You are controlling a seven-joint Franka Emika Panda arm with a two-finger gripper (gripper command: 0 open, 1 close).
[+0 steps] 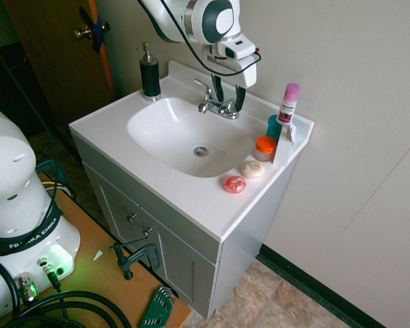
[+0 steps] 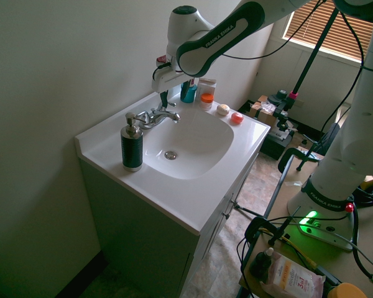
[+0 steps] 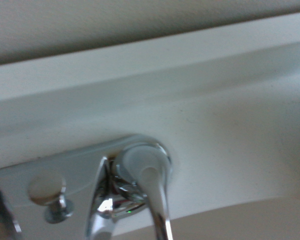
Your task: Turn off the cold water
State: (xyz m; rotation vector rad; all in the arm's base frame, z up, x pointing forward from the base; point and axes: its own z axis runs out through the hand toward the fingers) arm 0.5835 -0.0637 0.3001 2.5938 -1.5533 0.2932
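Gripper (image 1: 229,94) hangs fingers-down over the back of the faucet (image 1: 215,104), jaws spread apart. The two dark fingers (image 1: 240,98) straddle the cold lever (image 1: 229,106), one on each side; contact with the chrome cannot be told, and nothing is clamped.

Cold lever: the faucet handle on the side toward the toiletries, away from the soap pump (image 1: 149,72). Wrist view shows its round chrome cap and lever (image 3: 149,185) from close above, just in front of the white backsplash ridge (image 3: 150,55), with the small pop-up knob (image 3: 47,192) beside it.

Faucet sits at the rear rim of the basin (image 1: 164,147). Spout (image 1: 204,92) points into the bowl toward the drain (image 1: 201,151).

Second exterior view: gripper (image 2: 165,99) directly above the faucet's far handle, pump bottle (image 2: 132,144) well on the near side.
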